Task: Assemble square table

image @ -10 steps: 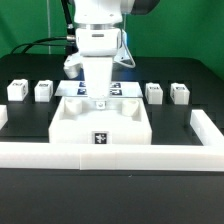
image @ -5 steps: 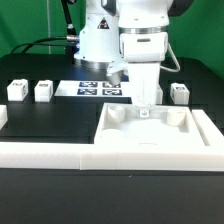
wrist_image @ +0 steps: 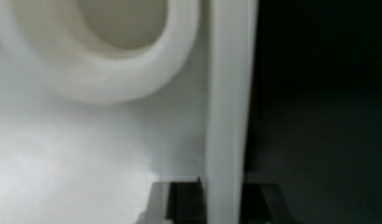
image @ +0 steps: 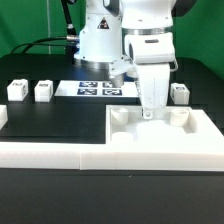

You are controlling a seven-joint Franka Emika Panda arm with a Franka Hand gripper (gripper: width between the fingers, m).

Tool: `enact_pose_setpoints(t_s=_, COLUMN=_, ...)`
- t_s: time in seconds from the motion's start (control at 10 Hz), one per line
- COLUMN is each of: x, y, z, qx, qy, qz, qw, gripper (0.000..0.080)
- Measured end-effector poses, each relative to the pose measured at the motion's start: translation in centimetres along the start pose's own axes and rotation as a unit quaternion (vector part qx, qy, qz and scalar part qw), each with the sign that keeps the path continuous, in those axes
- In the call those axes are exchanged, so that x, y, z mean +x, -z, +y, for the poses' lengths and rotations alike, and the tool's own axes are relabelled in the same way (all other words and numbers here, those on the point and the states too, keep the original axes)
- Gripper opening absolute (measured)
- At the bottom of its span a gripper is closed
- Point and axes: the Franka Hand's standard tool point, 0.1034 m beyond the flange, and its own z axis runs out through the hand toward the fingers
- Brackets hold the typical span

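The square table's white slab [image: 150, 137] lies on the black table top at the exterior view's right, with its round corner sockets facing up. My gripper [image: 149, 113] is shut on the slab's far rim. In the wrist view that thin rim [wrist_image: 229, 100] runs between my dark fingers [wrist_image: 184, 203], beside one round socket [wrist_image: 126, 40]. Two tagged leg blocks [image: 15, 90] [image: 43, 91] stand at the far left and one [image: 180, 93] at the far right.
The long white rail fence [image: 50, 153] runs along the front and turns back at the right end [image: 211, 126], with the slab against that corner. The marker board [image: 100, 89] lies behind, in front of the arm's base.
The slab, held by my gripper, has slid from the middle of the fence to the exterior view's right, into the right corner. The arm moved right with it, now hiding a fourth leg block.
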Motion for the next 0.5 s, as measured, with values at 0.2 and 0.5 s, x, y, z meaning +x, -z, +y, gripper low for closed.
enact_pose_setpoints(t_s=0.2, x=-0.17, y=0.02, z=-0.08, qx=0.004, qy=-0.006, qz=0.001, qw=1.000, gripper=0.0055)
enact_pose_setpoints(t_s=0.5, x=-0.23, y=-0.01, z=-0.11, qx=0.004, qy=-0.006, qz=0.001, qw=1.000, gripper=0.0296)
